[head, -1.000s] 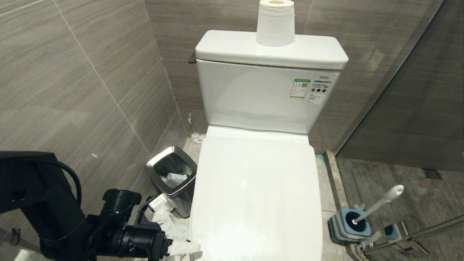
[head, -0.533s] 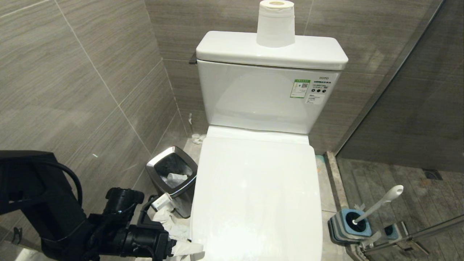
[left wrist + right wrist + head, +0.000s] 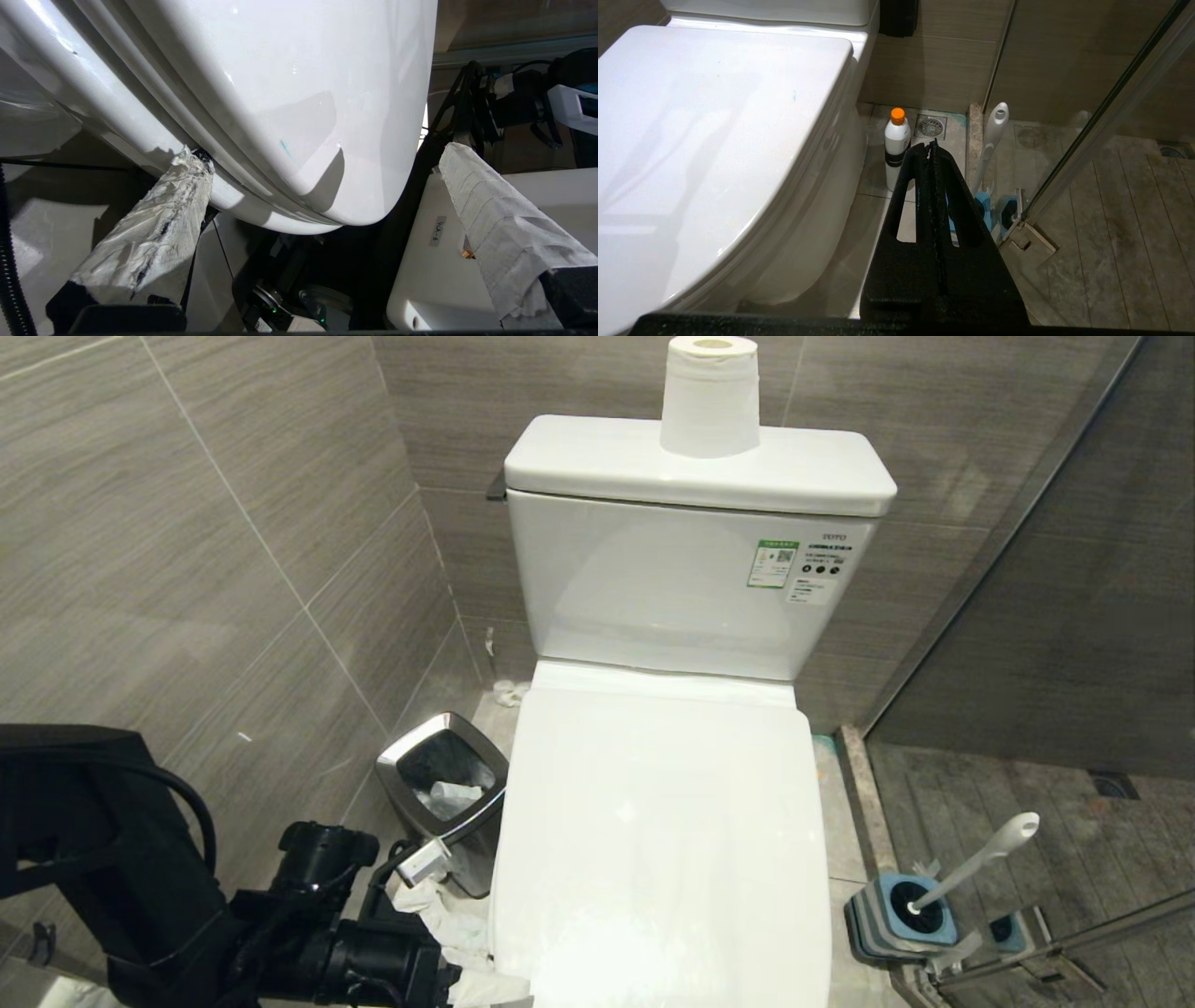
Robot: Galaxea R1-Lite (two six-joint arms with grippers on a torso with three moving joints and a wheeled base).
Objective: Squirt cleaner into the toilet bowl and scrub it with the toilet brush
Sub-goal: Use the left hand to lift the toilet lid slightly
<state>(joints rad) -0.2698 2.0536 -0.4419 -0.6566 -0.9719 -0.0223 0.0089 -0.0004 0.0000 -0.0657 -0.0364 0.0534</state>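
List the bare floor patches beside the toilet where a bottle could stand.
Free: the tile in front of the cleaner, between the toilet and the toilet brush holder. Crowded: the other side, where the trash bin and left gripper fill the gap to the wall.

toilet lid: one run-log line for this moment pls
lid: closed | left gripper: open, straddling lid's front edge | right gripper: shut, parked | cleaner: upright on floor | toilet brush: in holder

The left arm (image 3: 140, 887) is showing matte black housings with a black cable looping over it and a small white connector. The left gripper (image 3: 322, 186) is wearing white tape-wrapped fingers (image 3: 154, 233), scuffed dark. The right gripper (image 3: 933, 144) is showing slotted black tapering fingers.
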